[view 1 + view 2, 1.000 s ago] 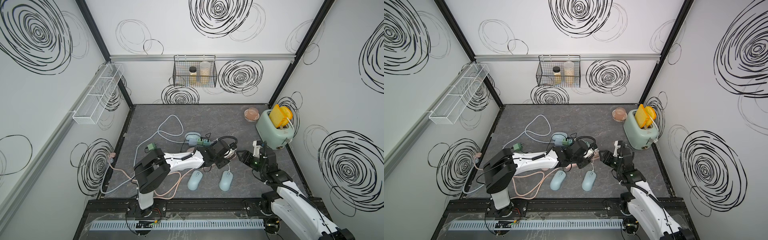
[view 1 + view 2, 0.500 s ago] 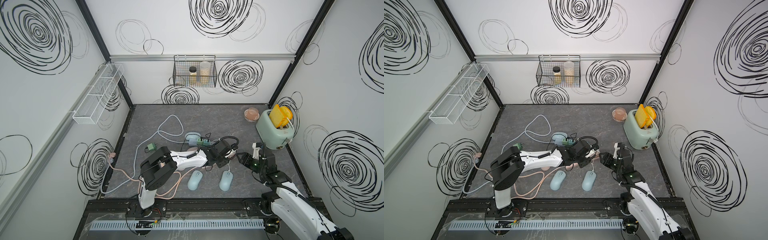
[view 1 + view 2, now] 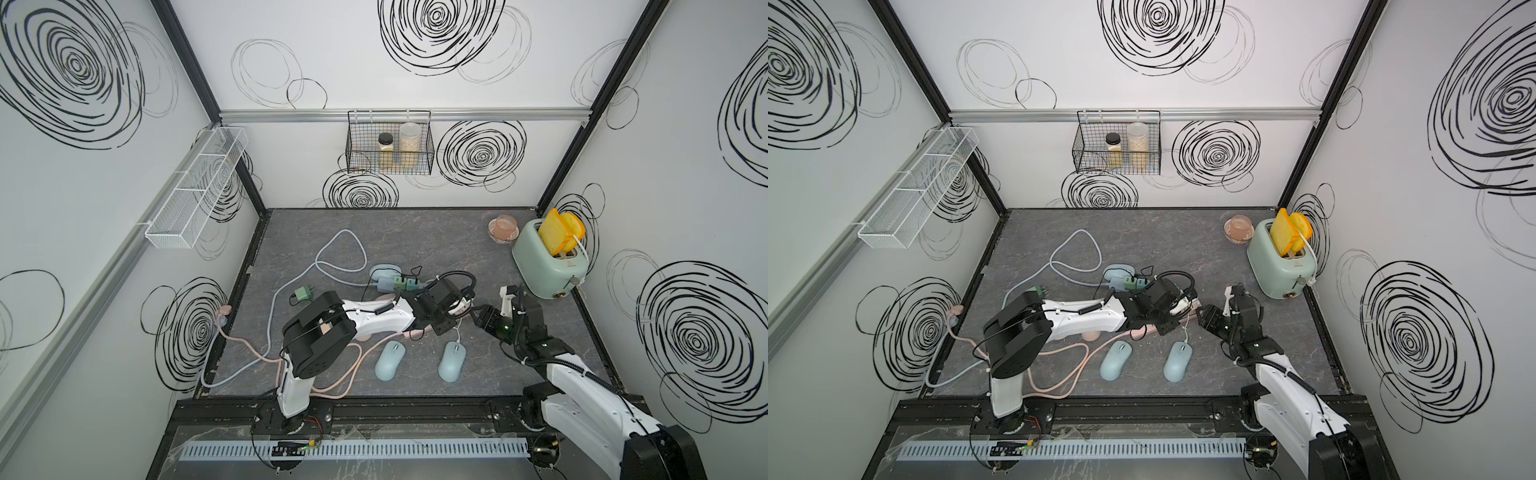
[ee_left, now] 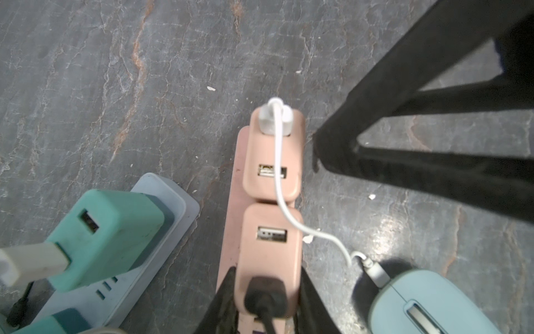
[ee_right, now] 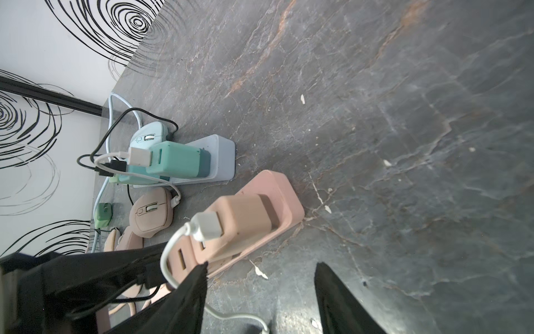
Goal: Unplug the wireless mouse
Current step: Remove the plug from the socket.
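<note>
**Strip braced, plug not yet taken: the wireless mouse (image 3: 452, 360) lies near the front of the table (image 3: 415, 237), tethered by its white cable (image 4: 318, 233).**

The cable runs up to a white plug (image 4: 274, 121) seated in the far adapter (image 4: 257, 150) at the end of the pink power strip (image 4: 231, 202). The left gripper (image 4: 268, 303) is clamped across the near adapter (image 4: 268, 254), the one carrying a black plug (image 4: 264, 292). It may be clamping the strip beneath instead, since the frame edge cuts off its fingertips. Presumably this pins the strip so that a pull frees the plug rather than dragging everything. The right gripper (image 5: 260, 300) stands empty, jaws apart, just beside the strip's end, seemingly lined up for the plug.
</note>
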Motion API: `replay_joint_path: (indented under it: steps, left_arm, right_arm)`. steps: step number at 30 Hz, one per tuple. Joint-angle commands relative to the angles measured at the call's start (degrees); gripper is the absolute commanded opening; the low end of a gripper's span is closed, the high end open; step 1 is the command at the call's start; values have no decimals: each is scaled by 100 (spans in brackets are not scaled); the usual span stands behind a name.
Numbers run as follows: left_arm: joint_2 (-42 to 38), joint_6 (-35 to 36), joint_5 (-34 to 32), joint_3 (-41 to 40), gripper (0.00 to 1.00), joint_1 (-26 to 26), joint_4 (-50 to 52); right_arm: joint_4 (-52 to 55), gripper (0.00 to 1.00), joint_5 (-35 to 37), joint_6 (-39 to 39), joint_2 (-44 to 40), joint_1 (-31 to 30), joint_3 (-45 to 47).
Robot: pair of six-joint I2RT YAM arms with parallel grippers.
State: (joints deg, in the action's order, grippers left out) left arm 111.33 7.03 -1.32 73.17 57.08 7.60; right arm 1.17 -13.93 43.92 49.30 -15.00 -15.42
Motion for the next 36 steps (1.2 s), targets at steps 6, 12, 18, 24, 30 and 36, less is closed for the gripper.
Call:
replay_joint_path:
  steps: [6, 12, 18, 24, 30, 36]
  left_arm:
    - [166, -2, 235, 211, 0, -57, 6]
    - [196, -6, 226, 216, 0, -74, 25]
    - [162, -39, 221, 174, 0, -74, -5]
    - [117, -67, 273, 160, 0, -68, -21]
    - [100, -84, 323, 163, 0, -74, -41]
    - [74, -197, 750, 276, 0, -159, 40]
  right_arm:
    - [-462, 62, -167, 107, 367, 6, -143]
    - [-581, 63, -122, 132, 438, -80, -190]
    - [-607, 64, -148, 179, 570, -116, -192]
    - [-604, 65, 53, 291, 647, -119, -141]
    - [-624, 66, 103, 348, 752, -123, -84]
    - [-251, 63, 436, 328, 826, -150, -52]
